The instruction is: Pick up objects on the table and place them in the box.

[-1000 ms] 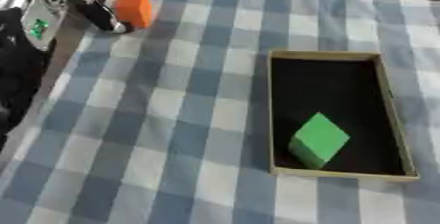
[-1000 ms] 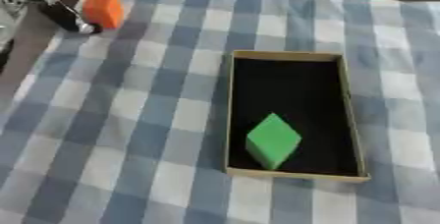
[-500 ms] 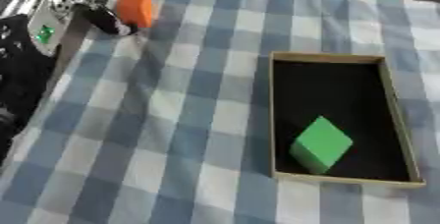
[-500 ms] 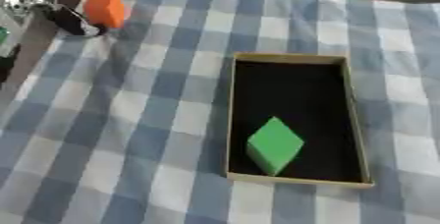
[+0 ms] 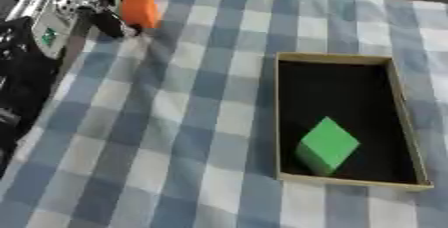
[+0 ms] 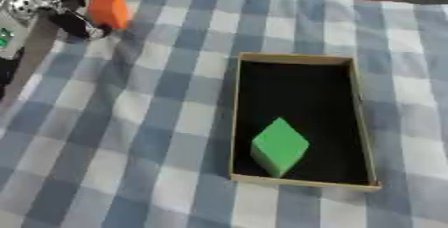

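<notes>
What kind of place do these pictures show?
Probably a test table for robot pick-and-place practice: a blue checked tablecloth, a shallow box holding a green block, and the left hand around an orange block.

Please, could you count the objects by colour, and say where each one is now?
Orange block: 1, held in the left hand at the far left of the checked cloth
Green block: 1, inside the box
Box: 1
Total: 3
</notes>
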Tool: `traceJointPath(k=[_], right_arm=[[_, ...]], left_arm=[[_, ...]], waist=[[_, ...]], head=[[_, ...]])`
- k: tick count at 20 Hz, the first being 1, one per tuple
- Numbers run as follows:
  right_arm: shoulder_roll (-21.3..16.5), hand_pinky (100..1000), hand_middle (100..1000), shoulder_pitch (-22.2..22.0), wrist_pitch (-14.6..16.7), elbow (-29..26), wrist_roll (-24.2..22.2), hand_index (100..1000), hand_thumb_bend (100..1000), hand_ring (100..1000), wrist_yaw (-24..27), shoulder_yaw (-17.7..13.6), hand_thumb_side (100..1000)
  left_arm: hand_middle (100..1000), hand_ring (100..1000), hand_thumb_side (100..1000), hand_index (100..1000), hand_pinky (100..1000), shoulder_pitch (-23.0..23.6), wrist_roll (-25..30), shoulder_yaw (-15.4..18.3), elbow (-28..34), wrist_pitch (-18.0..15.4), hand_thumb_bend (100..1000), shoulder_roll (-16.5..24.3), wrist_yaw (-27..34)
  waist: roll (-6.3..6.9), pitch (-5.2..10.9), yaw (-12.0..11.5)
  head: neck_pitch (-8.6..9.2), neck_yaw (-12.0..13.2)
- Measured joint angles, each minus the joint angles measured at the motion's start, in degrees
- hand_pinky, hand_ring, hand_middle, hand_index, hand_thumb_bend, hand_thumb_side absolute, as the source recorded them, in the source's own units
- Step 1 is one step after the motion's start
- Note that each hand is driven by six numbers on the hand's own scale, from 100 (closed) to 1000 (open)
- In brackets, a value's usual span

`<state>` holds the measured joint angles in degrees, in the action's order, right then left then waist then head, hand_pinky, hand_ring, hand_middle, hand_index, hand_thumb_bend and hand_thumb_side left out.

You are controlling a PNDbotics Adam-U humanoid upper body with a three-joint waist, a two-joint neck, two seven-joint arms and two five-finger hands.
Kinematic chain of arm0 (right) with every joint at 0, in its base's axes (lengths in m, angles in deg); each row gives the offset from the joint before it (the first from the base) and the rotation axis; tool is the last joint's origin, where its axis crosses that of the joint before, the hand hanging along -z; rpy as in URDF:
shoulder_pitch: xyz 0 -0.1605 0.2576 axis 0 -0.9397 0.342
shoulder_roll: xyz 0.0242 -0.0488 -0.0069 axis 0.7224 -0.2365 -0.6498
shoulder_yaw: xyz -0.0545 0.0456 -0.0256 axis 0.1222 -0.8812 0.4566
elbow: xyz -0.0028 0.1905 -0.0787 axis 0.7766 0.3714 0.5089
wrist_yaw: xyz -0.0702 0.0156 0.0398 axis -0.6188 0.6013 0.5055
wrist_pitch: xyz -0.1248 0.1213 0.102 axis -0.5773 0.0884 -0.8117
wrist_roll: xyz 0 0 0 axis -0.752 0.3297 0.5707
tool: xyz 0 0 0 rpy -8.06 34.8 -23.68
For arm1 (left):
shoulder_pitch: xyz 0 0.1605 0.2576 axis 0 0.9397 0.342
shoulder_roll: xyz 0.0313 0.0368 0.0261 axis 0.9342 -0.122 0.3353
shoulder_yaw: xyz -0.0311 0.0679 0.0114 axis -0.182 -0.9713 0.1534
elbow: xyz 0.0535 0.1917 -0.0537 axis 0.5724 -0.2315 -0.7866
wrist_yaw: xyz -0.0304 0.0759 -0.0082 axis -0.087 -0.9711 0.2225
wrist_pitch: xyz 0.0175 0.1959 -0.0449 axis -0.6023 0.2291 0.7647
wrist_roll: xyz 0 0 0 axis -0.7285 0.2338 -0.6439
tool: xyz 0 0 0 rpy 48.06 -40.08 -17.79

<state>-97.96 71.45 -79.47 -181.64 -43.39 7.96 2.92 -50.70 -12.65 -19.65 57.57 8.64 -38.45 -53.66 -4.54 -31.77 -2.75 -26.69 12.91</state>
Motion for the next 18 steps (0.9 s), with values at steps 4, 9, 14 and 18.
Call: traceJointPath(k=[4,9,14,18], right_arm=[[0.0,795,758,-0.06,-0.01,0.0,-0.01,785,100,766,0.0,0.0,1000],[0.0,794,758,-0.52,-0.02,0.0,-0.02,784,100,766,0.0,-0.01,1000],[-0.01,793,758,-0.93,-0.04,0.0,-0.04,784,100,766,-0.01,-0.01,1000],[-0.01,794,758,-1.02,-0.04,0.0,-0.04,785,100,766,-0.02,-0.01,1000]], left_arm=[[535,650,100,708,611,0.24,-1.43,0.0,0.12,1.0,252,0.0,-0.45],[534,648,100,709,608,0.43,-2.35,-0.04,0.54,1.63,237,0.0,-0.42],[581,682,100,753,638,0.53,-2.26,-0.55,1.45,1.39,286,0.0,0.36],[670,737,100,822,683,0.99,-1.19,-1.05,1.86,1.36,335,0.0,0.9]], waist=[[0.02,0.06,-0.18],[0.1,0.92,-0.57],[0.27,2.07,-0.97],[0.42,2.45,-1.05]], head=[[-0.44,-0.02],[-1.17,-0.44],[-2.18,-0.92],[-2.48,-0.97]])
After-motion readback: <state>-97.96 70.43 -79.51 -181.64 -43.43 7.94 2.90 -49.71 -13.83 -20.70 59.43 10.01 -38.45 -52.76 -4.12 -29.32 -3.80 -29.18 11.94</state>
